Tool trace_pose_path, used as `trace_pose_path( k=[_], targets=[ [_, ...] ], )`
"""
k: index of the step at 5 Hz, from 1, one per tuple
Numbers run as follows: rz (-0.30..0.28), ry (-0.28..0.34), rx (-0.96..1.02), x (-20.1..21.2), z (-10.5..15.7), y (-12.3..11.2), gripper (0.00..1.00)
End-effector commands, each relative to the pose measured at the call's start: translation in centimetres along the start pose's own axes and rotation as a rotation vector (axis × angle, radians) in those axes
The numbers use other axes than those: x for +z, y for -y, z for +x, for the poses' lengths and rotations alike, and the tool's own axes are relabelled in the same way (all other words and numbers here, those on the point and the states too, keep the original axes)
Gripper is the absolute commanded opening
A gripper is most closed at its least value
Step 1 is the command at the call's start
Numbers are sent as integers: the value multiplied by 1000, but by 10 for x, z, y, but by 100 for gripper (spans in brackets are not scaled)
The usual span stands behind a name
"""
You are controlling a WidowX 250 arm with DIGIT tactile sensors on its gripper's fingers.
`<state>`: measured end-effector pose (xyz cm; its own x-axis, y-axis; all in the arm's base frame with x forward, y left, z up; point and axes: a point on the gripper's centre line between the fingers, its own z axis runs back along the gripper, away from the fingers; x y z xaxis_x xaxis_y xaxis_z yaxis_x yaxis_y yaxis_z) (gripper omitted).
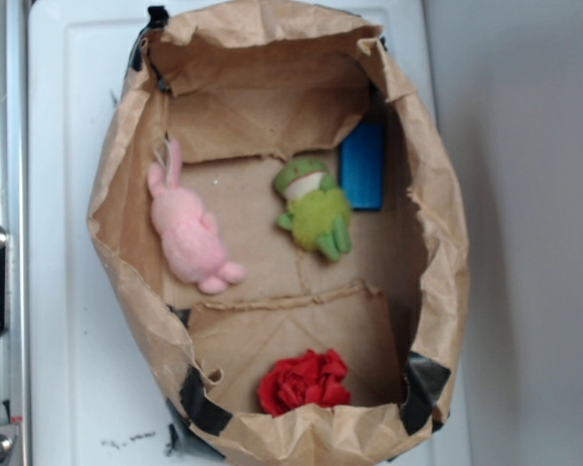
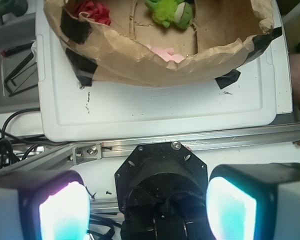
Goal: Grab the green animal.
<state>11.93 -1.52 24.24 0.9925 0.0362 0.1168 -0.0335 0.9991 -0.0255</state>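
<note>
Green animal (image 1: 314, 206), a plush frog with a fuzzy lime body and darker head, lies on the floor of an open brown paper bag (image 1: 126, 223), right of centre in the exterior view, head toward the far flap. A blue block (image 1: 361, 165) sits just beside it against the bag's right wall, close to the head. Pink bunny (image 1: 189, 228) lies on the left side of the bag floor, apart from the frog. Red ruffled ball (image 1: 304, 381) is at the near end of the bag, past a fold in the paper. The bag sits on a white tray (image 1: 68, 291). In the wrist view the pincer (image 2: 147, 202) is well outside the bag, back over the metal rail (image 2: 200, 142) at the edge of the surface, its two fingers (image 2: 60, 212) spread wide, with nothing between them. The frog shows there at the top, inside the bag.
</note>
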Motion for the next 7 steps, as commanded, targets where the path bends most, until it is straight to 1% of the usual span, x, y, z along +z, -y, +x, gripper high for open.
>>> trace_pose_path(
  k=[1,2,3,4,5,6,7],
  targets=[
    [0,0,0,0,0,0,100],
    [83,-7,42,-22,48,2,100],
    [108,19,101,-39,96,-2,100],
    [87,129,294,-55,115,-14,100],
    [19,209,460,-79,134,-22,100],
    [36,269,586,-95,139,-29,100],
    [36,269,586,-95,139,-29,100]
  ],
)
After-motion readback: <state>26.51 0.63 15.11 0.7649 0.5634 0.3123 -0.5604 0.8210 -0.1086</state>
